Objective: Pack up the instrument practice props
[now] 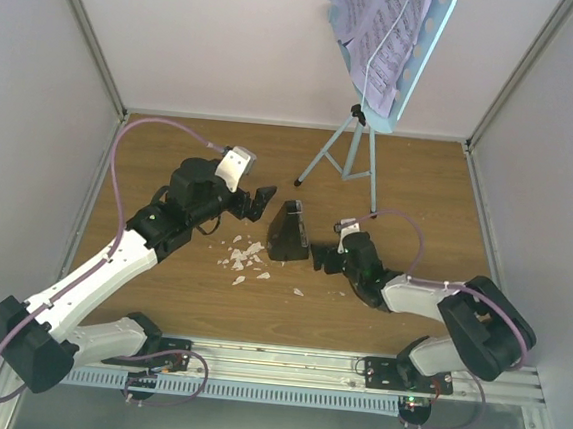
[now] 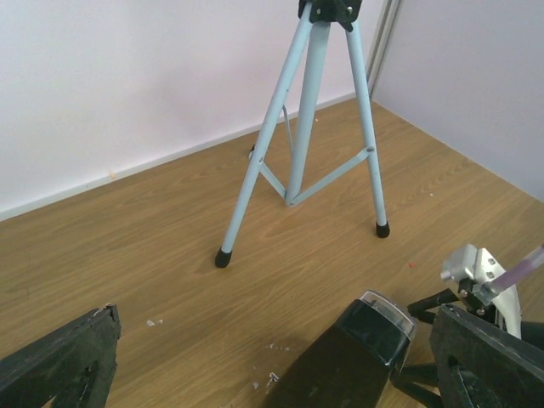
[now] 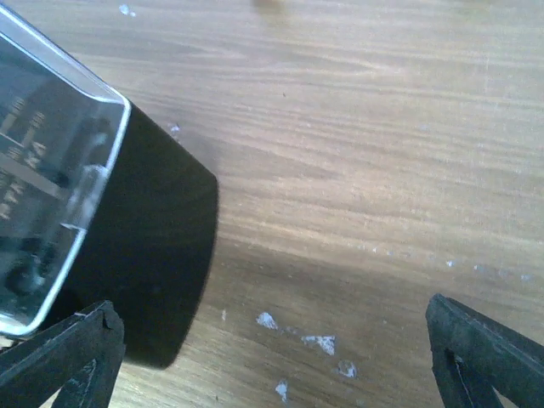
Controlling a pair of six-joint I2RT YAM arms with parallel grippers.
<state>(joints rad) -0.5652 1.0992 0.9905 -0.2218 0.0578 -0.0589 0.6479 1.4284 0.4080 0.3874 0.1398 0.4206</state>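
Note:
The small black pyramid metronome (image 1: 289,233) with a clear cover stands upright mid-table. My left gripper (image 1: 258,200) is open and empty just to its left. My right gripper (image 1: 330,244) is open and empty just to its right. In the left wrist view the metronome (image 2: 367,338) sits ahead, towards the right finger (image 2: 489,357) of my left gripper (image 2: 276,344). In the right wrist view the metronome (image 3: 102,195) is close beside the left finger (image 3: 68,357) of my right gripper (image 3: 272,344). The light blue music stand (image 1: 349,160) stands at the back and holds lilac sheet-music pages (image 1: 378,32).
Small white crumbs (image 1: 245,258) lie on the wooden table in front of the metronome, and also show in the right wrist view (image 3: 319,342). The stand's tripod legs (image 2: 297,127) spread just behind the metronome. White walls close in the back and both sides.

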